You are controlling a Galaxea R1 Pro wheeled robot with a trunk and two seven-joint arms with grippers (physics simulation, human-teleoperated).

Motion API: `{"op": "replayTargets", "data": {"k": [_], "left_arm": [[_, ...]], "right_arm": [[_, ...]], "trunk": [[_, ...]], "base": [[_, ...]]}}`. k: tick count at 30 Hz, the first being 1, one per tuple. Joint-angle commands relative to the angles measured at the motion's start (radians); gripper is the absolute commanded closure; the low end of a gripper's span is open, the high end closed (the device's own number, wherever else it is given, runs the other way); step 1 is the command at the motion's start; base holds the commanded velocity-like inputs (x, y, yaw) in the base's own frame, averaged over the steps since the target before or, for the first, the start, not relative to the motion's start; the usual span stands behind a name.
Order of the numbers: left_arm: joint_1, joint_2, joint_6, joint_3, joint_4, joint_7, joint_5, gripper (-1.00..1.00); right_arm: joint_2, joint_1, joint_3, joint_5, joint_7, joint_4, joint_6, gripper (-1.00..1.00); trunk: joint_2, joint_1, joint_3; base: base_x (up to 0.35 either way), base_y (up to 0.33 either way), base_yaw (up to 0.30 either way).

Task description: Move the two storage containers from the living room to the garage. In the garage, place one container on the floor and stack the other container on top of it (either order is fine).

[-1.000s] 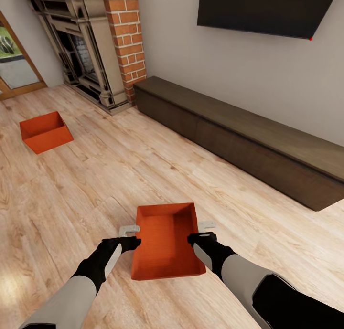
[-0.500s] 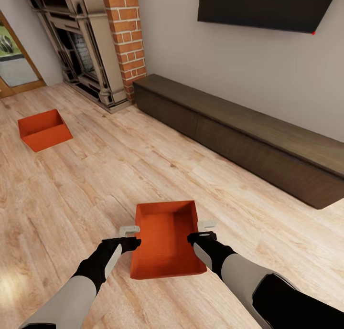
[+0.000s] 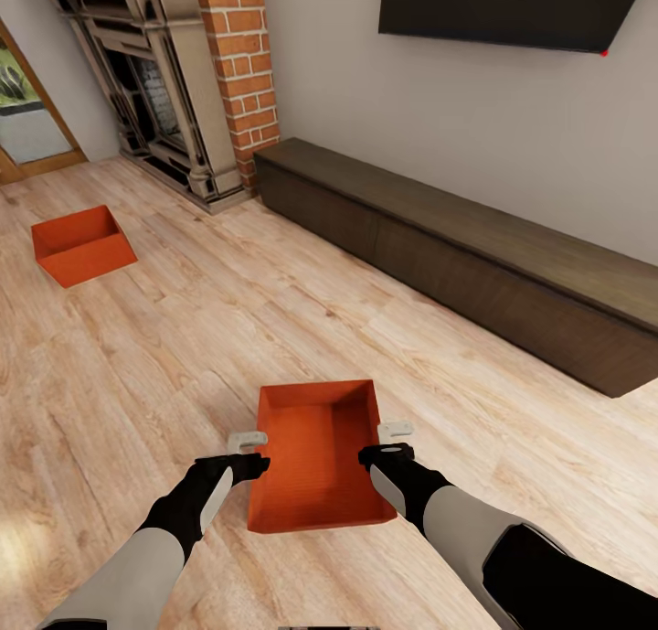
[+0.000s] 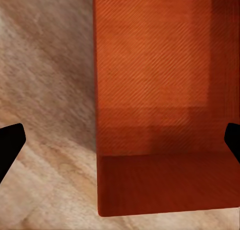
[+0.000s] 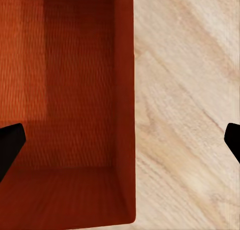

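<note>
While both arms reach forward, tools (image 3: 249,453) (image 3: 391,442) flanking container (image 3: 315,461).

Matt, finely ribbed orange container (image 3: 315,456) on pale wood-plank floor (image 3: 164,356); red brick fireplace (image 3: 239,72)

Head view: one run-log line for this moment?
room: living room | near storage container: between both arms | left end effector: open, astride wall | right end effector: open, astride wall | far storage container: on wood floor

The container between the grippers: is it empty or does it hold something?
Empty. The near container shows only bare orange bottom and walls in the head view and both wrist views.
</note>
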Motion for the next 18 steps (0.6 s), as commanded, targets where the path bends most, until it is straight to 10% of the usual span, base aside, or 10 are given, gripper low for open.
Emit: {"op": "replayTargets", "data": {"k": [1,18], "left_arm": [[0.000,0.000,0.006,0.001,-0.002,0.002,0.008,-1.00],[0.000,0.007,0.006,0.002,-0.003,0.007,0.008,-1.00]], "right_arm": [[0.000,-0.001,0.006,-0.003,-0.006,-0.001,0.006,-1.00],[0.000,-0.001,0.006,-0.003,-0.006,-0.001,0.003,-1.00]], "trunk": [[-0.008,0.004,-0.004],[-0.092,0.050,-0.041]], "base": [[0.000,0.000,0.000],[0.000,0.000,0.000]]}}
